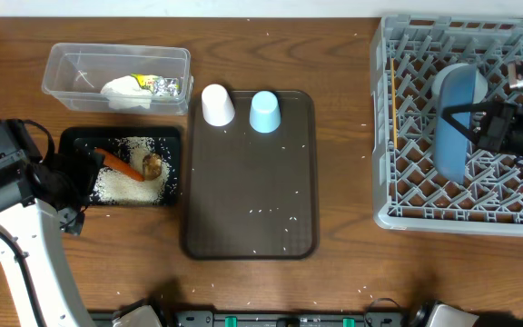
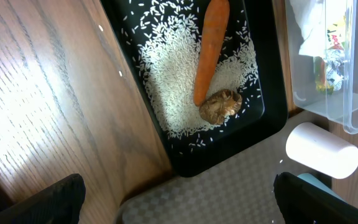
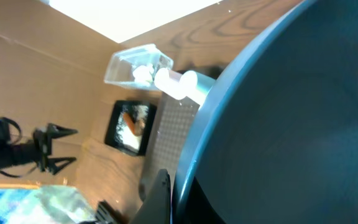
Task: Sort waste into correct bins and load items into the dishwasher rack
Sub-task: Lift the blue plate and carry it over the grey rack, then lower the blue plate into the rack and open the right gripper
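With the right hand [image 1: 476, 120] clenched on the large dark blue plate [image 1: 449, 150], seat it upright between pegs of the grey plastic lattice rack [image 1: 384, 214] before releasing.

Overhead: fixed above the table, faces straight down, far off. Takes in clear tub [image 1: 66, 68], black tray [image 1: 73, 138], brown serving tray [image 1: 248, 200] and grey rack [image 1: 407, 182], the rack cropped at the right edge.

Left wrist: close, faces down on the black tray [image 2: 269, 81]; tub corner and white cup [image 2: 322, 150] sit at frame right.

Right wrist: nearly against the dark blue plate [image 3: 278, 124], which fills the right part of the frame. Past its rim the view faces obliquely across the table to the distant tub, cup and black tray.

Shared by all three views: black tray, tub, white cup.
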You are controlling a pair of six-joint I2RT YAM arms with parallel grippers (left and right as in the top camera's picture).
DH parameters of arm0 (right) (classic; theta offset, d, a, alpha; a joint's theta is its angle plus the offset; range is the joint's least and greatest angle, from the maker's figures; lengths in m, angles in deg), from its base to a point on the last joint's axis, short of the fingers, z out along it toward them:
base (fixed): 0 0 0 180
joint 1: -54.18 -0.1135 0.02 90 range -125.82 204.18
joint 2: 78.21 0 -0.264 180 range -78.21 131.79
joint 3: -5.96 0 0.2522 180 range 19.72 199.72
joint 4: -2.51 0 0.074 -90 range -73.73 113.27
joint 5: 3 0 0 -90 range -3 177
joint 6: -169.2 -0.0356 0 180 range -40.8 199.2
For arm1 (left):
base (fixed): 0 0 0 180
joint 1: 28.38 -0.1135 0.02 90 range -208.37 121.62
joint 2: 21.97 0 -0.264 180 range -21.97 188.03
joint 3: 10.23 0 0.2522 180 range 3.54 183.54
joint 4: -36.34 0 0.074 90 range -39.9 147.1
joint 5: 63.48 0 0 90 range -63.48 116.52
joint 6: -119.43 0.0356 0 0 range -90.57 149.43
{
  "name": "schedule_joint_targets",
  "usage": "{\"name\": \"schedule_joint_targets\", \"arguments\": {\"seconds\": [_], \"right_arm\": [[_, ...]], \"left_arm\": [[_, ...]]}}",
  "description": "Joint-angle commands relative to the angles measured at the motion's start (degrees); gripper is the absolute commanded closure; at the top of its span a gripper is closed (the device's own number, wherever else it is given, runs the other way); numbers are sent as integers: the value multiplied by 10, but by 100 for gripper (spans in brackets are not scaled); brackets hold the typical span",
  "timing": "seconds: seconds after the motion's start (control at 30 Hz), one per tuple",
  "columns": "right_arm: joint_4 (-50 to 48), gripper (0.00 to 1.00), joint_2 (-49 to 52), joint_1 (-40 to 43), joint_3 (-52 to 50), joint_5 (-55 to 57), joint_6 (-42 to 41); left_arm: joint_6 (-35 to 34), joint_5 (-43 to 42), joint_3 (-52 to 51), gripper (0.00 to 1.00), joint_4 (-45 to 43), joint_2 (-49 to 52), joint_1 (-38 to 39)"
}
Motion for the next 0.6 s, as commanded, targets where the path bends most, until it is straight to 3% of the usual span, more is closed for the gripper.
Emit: {"name": "schedule_joint_targets", "arguments": {"seconds": [0.0,0.2,0.57], "right_arm": [[-33,99,34,23,-38,-95,43],[-126,99,107,54,-70,-208,44],[-146,99,179,113,-70,-236,45]], "left_arm": [[-5,3,0,2,3,-4,-2],[-5,3,0,2,3,-4,-2],[-5,3,0,2,3,-4,-2]]}}
